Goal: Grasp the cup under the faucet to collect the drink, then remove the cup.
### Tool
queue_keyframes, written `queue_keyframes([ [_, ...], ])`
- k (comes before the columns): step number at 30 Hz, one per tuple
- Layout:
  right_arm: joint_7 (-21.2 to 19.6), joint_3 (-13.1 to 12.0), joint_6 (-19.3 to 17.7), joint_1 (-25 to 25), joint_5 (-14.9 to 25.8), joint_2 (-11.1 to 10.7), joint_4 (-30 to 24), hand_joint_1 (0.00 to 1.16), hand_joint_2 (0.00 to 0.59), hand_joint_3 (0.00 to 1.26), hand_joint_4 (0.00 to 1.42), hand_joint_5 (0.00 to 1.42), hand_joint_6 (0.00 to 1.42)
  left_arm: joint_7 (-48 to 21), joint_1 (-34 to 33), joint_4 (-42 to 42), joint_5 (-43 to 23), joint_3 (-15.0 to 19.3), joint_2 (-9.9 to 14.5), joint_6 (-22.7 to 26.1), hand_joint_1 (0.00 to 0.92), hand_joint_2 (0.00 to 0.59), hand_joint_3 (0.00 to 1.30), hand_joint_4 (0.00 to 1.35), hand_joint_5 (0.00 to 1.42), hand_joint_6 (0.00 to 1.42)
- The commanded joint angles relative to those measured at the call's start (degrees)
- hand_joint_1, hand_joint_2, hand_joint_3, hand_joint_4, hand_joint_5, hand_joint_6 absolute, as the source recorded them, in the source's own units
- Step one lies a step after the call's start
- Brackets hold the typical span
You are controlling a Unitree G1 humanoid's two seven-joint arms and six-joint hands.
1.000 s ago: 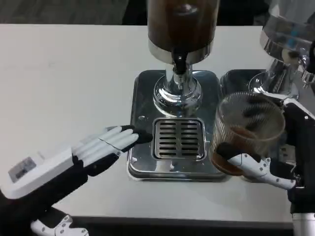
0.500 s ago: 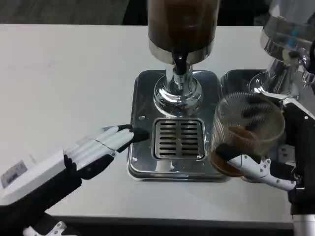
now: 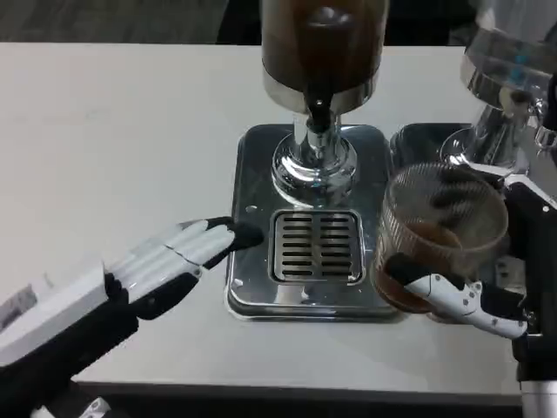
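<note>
Cup (image 3: 442, 233), a ribbed clear glass with brown drink pooled in its lower part, is held by the right robot hand (image 3: 487, 287) off to the right of the drip grate (image 3: 317, 247), no longer under the faucet (image 3: 318, 113). One white-and-black finger curls across its front near the base, and the dark body of the hand sits behind and to the right, so the cup is gripped around its side; how firmly cannot be judged from this view. It appears roughly upright, hanging over the right edge of the steel drip tray (image 3: 252, 187) and close to the second dispenser (image 3: 505, 78) behind it.

The left robot hand (image 3: 165, 261) lies stretched out with its fingers straight and together, holding nothing, its dark tips reaching the left rim of the tray beside the grate.

Judging by where the cup is, the collecting part looks done and the cup is being held still. To do it well, keep the rim level so the drink stays low in the glass, move slowly and evenly, and steer clear of the chrome base of the second dispenser. Choose a bare patch of table (image 3: 104, 122) to the right front, lower until the bottom sits flat, and only then loosen the fingers. The left robot hand should stay out of the path.
</note>
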Motion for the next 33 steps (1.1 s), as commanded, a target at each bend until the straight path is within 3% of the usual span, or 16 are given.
queue_keyframes([
  [1, -0.2, -0.1, -0.7, 0.0, 1.3, 0.4, -2.8, 1.06, 0.081, 0.90, 1.01, 1.11, 1.39, -1.1, 1.0, -1.2, -1.2, -0.3, 0.7, 0.1, 0.000, 0.011, 0.03, 0.00, 0.00, 0.01],
  [8, -0.1, -0.3, -0.3, 0.0, 1.1, 0.2, -3.3, 1.06, 0.081, 0.90, 1.01, 1.11, 1.39, -0.4, 1.0, -1.5, 0.1, 1.2, -0.1, -0.5, 0.000, 0.000, 0.03, 0.00, 0.00, 0.01],
  [17, 0.3, -0.5, 0.3, 0.4, 1.5, 0.2, -4.2, 1.06, 0.081, 0.90, 1.03, 1.12, 1.39, -1.2, 1.1, -1.5, 3.6, 3.4, 1.6, -2.5, 0.000, 0.000, 0.04, 0.00, 0.00, 0.00],
  [33, 0.7, -0.6, 0.3, 0.6, 2.1, 0.0, -4.2, 1.06, 0.089, 0.91, 1.04, 1.12, 1.40, -1.1, 0.6, -1.8, 5.2, 3.0, 2.4, -2.0, 0.000, 0.017, 0.06, 0.00, 0.00, 0.00],
])
